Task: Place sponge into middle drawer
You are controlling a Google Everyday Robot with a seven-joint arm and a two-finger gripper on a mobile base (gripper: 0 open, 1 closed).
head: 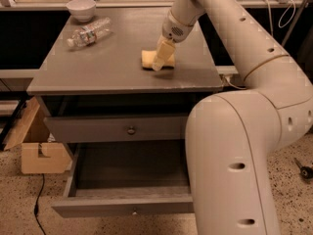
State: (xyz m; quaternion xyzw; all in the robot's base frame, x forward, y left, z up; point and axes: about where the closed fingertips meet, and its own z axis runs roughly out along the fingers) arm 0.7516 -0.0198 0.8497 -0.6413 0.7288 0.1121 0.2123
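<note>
The pale-yellow sponge (pixel 149 58) lies on the grey cabinet top (pixel 112 67), right of centre. My gripper (pixel 159 62) reaches down from the white arm and sits right over the sponge's middle, its tip at the sponge. The middle drawer (pixel 132 180) is pulled open below, with a plain grey inside and a small knob on its front. The upper drawer (pixel 131 129) above it is closed.
A clear plastic bottle (pixel 89 34) lies on its side at the back left of the cabinet top, next to a white bowl (pixel 81 8). A cardboard box (pixel 34 148) stands on the floor left of the cabinet. My arm's large white body (pixel 234 165) fills the right foreground.
</note>
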